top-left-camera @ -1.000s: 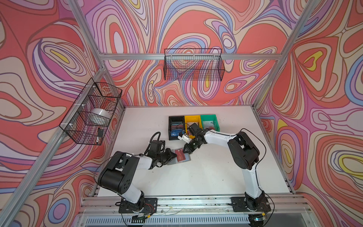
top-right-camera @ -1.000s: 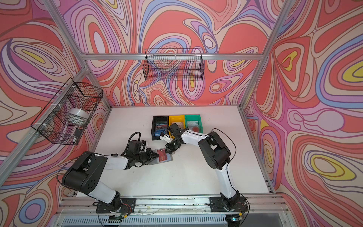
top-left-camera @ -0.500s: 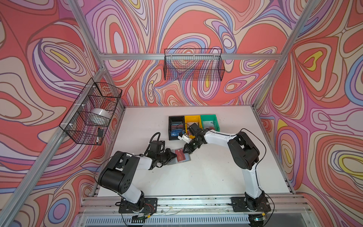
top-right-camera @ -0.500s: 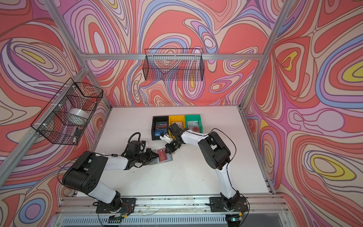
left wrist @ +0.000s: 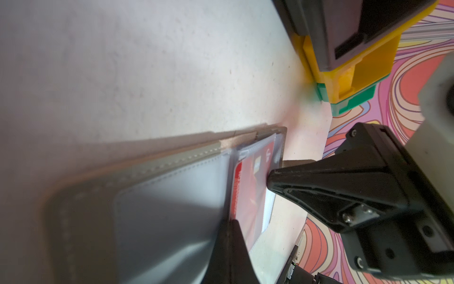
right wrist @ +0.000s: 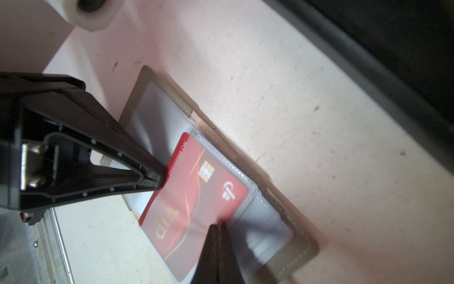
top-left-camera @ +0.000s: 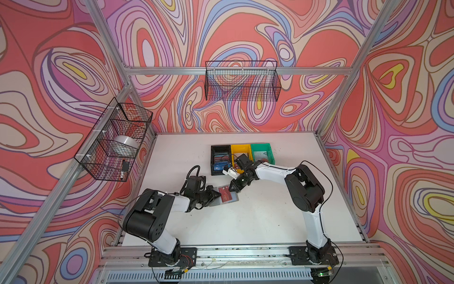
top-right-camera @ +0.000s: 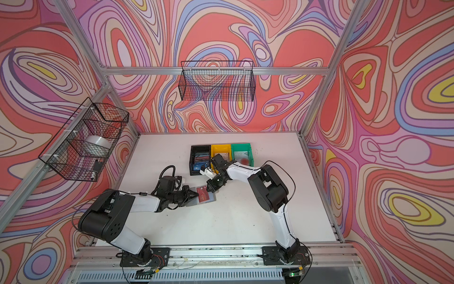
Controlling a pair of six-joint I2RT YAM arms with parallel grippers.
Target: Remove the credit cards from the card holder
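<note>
The flat grey folding card holder (right wrist: pixel 159 108) lies open on the white counter (right wrist: pixel 294 110), with the left fingers (right wrist: pixel 137 172) pressed together, seemingly pinching the red plastic credit card (right wrist: pixel 196 196) by its protruding edge, and the closed right fingers (right wrist: pixel 216 246) pressing the holder down, so extraction looks under way and needs a level outward pull.

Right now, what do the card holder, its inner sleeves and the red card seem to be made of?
Card holder: grey leather or faux leather, matte, with pale stitching along the edge.
Sleeves: soft translucent plastic, likely vinyl, glossy and wrinkling.
Red card: likely stiff plastic, smooth sheen, printed gold lettering and a metallic chip.
</note>
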